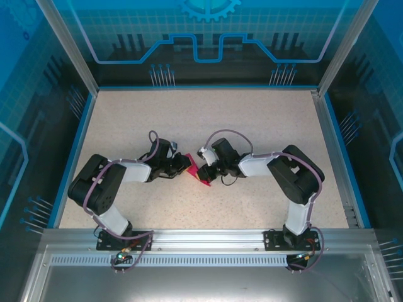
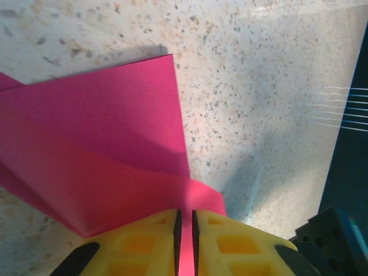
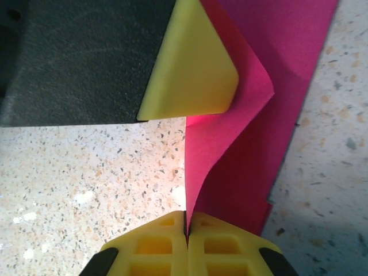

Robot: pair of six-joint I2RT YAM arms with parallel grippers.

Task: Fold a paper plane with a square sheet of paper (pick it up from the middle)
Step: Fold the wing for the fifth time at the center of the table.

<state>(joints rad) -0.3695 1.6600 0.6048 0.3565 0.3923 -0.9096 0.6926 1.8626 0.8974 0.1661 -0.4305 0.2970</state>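
Left wrist view's edge cuts off the pink paper

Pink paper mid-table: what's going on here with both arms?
Both arms meet at the middle of the table over the pink sheet, which is partly folded into overlapping layers. The left tool is part open around one edge of it. The right tool is shut on a flap that curls up off the table. No plane shape yet.
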